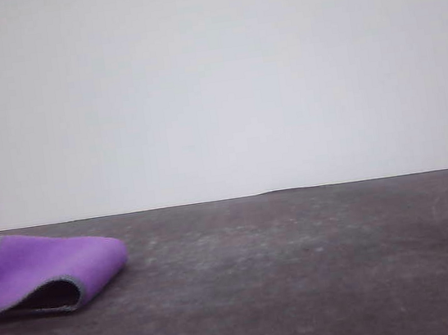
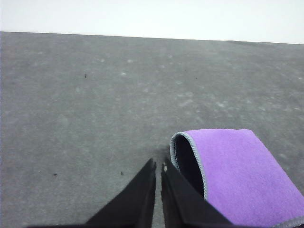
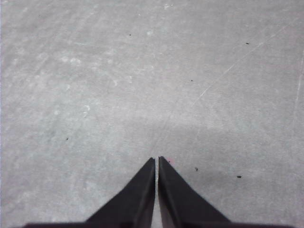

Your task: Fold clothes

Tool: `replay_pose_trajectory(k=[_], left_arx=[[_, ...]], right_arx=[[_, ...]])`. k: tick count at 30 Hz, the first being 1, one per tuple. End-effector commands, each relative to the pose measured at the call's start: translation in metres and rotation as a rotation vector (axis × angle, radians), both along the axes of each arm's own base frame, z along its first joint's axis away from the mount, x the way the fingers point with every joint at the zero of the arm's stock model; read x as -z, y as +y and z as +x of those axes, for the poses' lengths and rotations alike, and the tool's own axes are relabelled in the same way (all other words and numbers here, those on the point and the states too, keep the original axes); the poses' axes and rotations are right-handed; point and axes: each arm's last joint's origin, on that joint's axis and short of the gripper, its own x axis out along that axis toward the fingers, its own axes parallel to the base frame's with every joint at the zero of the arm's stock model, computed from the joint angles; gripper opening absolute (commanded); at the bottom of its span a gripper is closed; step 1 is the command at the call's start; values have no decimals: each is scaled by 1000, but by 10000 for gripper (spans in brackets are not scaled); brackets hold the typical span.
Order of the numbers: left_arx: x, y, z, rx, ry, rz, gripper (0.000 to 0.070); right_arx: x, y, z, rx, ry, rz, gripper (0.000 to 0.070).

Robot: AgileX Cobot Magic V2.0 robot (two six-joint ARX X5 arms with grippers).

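The clothes are one small cloth lying folded over on the grey table at the front left, purple face out, dark inside showing at the open loop, pale stitching along the edge. In the left wrist view the cloth lies just beside my left gripper, whose black fingers are shut with nothing between them; the right finger sits close against the cloth's looped edge. My right gripper hangs shut over bare table, holding nothing.
The grey table is scuffed and speckled, stretching to a far edge below a plain white wall. A faint scratch line crosses the surface under the right gripper.
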Motion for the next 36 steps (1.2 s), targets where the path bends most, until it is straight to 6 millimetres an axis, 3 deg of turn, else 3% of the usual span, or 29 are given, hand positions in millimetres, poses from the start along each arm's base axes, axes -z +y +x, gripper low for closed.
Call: replay_pose_trajectory(k=[1,7,14,22,30,36], left_arx=[[7,0,1,-2,25,-3,16],[7,0,1,-2,25,-3,16],[7,0,1,-2,25,-3,16],[7,0,1,-2,25,-3,16],[7,0,1,-2,25,-3,16],[7,0,1,-2,25,-3,16]], right_arx=[[-2,0,1,8,-8,12,4],[-3,1,0,-5,-19,-1,4],[-1,-3,-28,-65,-224,-142,4],[45,-8,-54,-46,-372,-188,4],[95,-10,-54,-20,-408,-187,4],[117,-11,-53,-13,-421,-188,4]])
